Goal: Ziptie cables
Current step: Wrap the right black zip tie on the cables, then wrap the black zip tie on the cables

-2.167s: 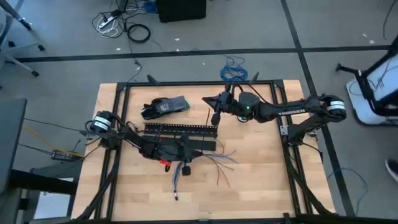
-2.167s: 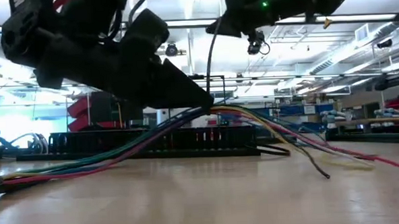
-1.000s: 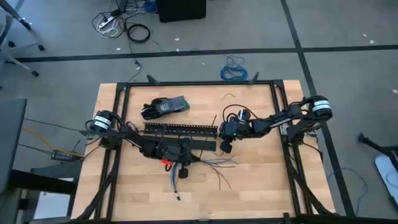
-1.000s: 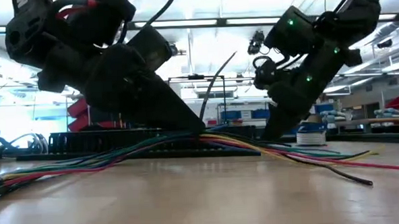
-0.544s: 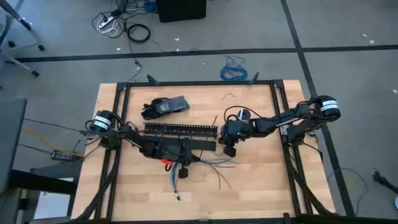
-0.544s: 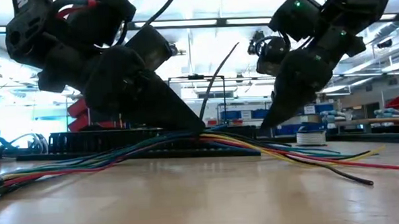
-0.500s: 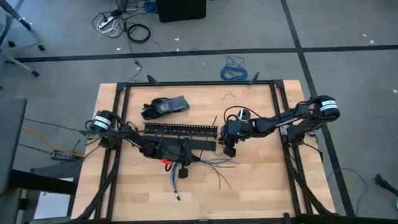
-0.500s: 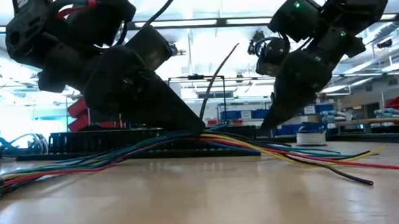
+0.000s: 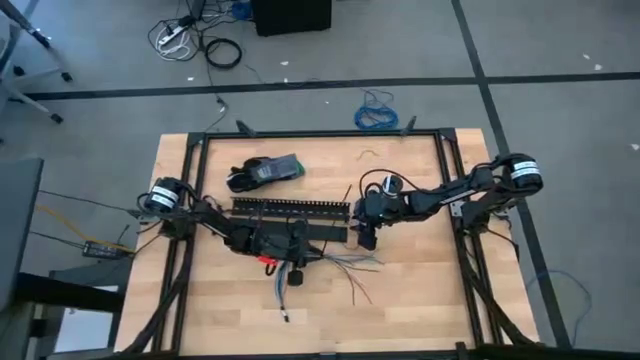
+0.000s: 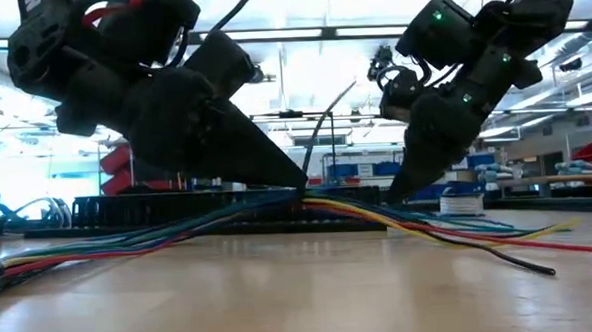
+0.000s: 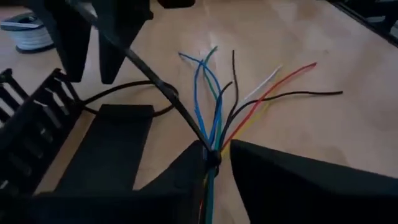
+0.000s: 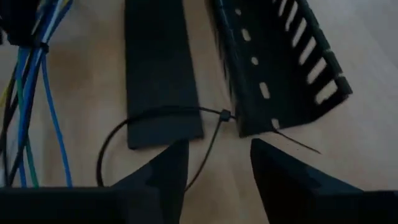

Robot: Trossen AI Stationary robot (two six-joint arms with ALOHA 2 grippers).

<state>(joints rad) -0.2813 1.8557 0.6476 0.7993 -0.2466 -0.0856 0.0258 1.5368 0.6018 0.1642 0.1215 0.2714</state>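
Cables (image 11: pixel 214 118) are clamped in left claw (image 11: pixel 214 163), w/ a ziptie (image 11: pixel 163 92) around them. Right claw (image 12: pixel 214 155) is spread wide just beside slotted channel (image 12: pixel 273 62), over a looped ziptie (image 12: pixel 155 121).

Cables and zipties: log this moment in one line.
left gripper: shut on cables | right gripper: open, over looped ziptie

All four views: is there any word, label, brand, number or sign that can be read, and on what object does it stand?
No text can be read in any view.
The grey and black device at the table's far side may bear markings, too small to read.
The low view shows signs in the room behind, too blurred to read.
The cables, looped ziptie, slotted channel, left gripper and right gripper show no lettering.
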